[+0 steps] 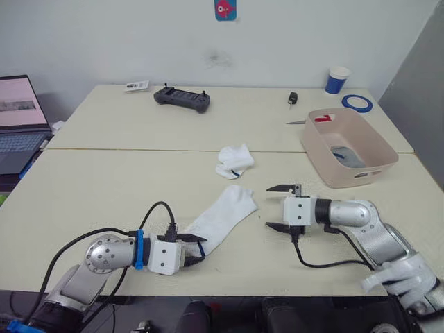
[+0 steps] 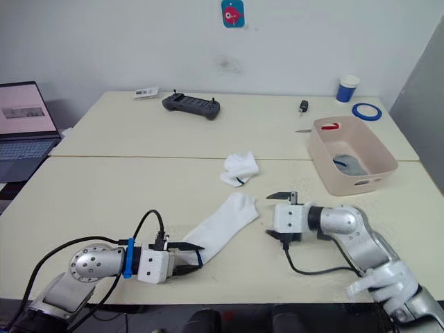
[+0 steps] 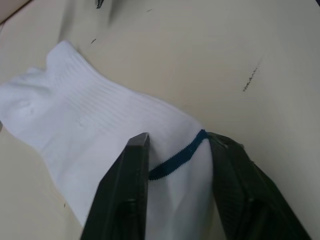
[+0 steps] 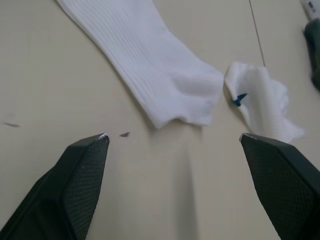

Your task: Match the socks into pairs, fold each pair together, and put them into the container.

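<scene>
Bare cream bench [image 1: 104, 187] lies open between the wide-spread right tool [image 1: 282, 206] and the flat white sock [image 1: 223, 216], and on toward the crumpled white sock [image 1: 234, 160]. The pale pink rectangular plastic bin [image 1: 361, 154] walls off the right; a black controller [image 1: 182, 98] sits far back

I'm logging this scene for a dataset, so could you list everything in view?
Flat sock: 1, white, table front, cuff in left end effector.
Crumpled sock: 1, white, table centre.
Bin: 1, pink, right; grey item inside.
Controller: 1, black, far side.
Cup: 1, blue-white, far right.
Tape: 1, blue, beside cup.
Laptop: 1, left.
Left end effector: closing on flat sock.
Right end effector: open, over bare table.
</scene>
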Motion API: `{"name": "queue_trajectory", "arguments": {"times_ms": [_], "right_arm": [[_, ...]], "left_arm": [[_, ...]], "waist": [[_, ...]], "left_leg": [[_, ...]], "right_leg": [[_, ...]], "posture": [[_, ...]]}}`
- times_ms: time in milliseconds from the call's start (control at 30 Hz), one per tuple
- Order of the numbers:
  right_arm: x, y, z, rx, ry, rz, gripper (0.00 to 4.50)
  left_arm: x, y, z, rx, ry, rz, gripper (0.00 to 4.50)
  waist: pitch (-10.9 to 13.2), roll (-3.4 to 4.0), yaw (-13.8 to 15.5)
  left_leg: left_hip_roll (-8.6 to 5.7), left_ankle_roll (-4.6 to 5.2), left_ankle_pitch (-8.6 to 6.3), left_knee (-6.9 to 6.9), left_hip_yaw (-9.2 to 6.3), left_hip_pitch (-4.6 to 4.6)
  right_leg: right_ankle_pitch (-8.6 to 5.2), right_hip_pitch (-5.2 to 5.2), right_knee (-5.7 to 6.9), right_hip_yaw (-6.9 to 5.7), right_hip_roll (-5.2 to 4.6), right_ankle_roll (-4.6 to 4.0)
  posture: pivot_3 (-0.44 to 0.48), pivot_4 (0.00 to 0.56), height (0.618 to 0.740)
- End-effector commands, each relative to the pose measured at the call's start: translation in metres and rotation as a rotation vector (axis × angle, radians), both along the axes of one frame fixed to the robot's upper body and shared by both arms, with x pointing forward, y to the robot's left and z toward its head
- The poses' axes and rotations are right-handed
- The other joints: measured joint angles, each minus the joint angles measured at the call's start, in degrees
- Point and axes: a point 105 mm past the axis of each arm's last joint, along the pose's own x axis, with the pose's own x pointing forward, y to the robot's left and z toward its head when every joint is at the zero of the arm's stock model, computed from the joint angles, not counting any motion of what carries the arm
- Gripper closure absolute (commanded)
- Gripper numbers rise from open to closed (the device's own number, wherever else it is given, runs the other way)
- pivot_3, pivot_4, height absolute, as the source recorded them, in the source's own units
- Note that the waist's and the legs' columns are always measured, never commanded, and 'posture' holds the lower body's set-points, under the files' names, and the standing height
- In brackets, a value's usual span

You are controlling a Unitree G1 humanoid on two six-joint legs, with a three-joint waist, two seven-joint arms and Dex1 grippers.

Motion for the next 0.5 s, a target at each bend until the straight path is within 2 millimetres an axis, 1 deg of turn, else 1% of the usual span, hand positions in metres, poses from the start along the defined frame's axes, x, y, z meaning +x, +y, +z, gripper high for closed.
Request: {"name": "queue_trajectory", "arguments": {"times_ms": [33, 100, 300, 400, 500], "right_arm": [[0.011, 0.010, 0.002, -0.080, -0.109, 0.091, 0.00], [0.018, 0.014, -0.003, -0.123, -0.140, 0.129, 0.00], [0.028, 0.027, -0.008, -0.154, -0.189, 0.208, 0.00], [0.030, 0.033, -0.010, -0.161, -0.192, 0.242, 0.58], [0.029, 0.036, -0.012, -0.168, -0.173, 0.272, 1.62]], "left_arm": [[0.001, 0.000, 0.004, -0.001, -0.030, -0.015, 3.95], [0.004, 0.001, 0.008, -0.010, -0.050, -0.011, 4.49], [0.005, 0.003, 0.012, -0.018, -0.068, -0.005, 4.49], [0.005, 0.004, 0.012, -0.038, -0.057, 0.011, 4.50], [0.004, 0.004, 0.013, -0.051, -0.040, 0.016, 4.50]], "waist": [[0.00, 0.00, -0.04], [0.00, 0.00, 0.02], [0.00, 0.00, -0.02], [0.00, 0.00, -0.09], [0.00, 0.00, -0.05]], "left_leg": [[0.01, 0.00, 0.00, 0.00, 0.00, 0.00], [0.01, 0.00, 0.00, -0.04, -0.02, -0.04], [0.01, 0.02, -0.01, -0.03, -0.02, -0.06], [0.02, 0.02, -0.01, -0.02, -0.01, 0.04], [0.04, 0.04, 0.01, -0.02, 0.00, 0.09]], "right_leg": [[-0.01, -0.02, 0.00, 0.01, 0.02, -0.02], [-0.05, -0.05, -0.01, -0.01, 0.02, -0.07], [-0.04, -0.04, -0.01, 0.02, 0.01, -0.09], [-0.03, 0.01, 0.04, 0.03, 0.01, -0.11], [0.01, 0.03, 0.06, 0.03, 0.02, -0.15]], "posture": [[0.000, 0.150, 0.740], [0.000, 0.150, 0.740], [0.000, 0.150, 0.740], [0.000, 0.150, 0.740], [0.000, 0.150, 0.740]]}}
